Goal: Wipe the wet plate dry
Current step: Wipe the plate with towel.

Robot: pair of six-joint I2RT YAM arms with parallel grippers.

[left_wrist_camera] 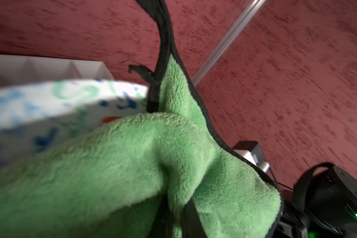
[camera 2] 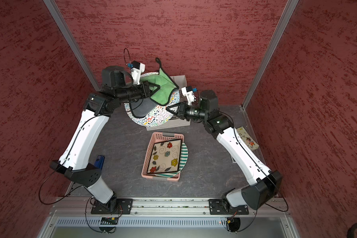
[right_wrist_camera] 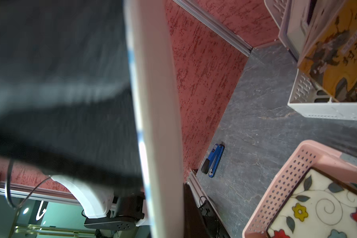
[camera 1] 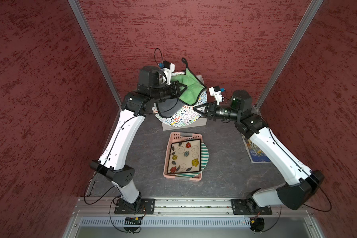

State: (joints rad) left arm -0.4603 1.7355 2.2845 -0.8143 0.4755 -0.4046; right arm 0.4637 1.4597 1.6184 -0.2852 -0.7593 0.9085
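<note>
Above a white box point(camera 1: 202, 123), a patterned plate point(camera 1: 183, 119) is clamped by its rim in the closed right gripper point(camera 1: 195, 108); a green cloth point(camera 1: 191, 91), draped on it, is pinched in the closed left gripper point(camera 1: 183, 87).

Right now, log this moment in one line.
left gripper shut on green cloth | right gripper shut on plate | cloth on plate

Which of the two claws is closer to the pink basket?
Right. The right gripper pinches the rim of the plate, just beyond the far end of the basket. The left gripper is farther back, clamped on the cloth over the plate.
</note>
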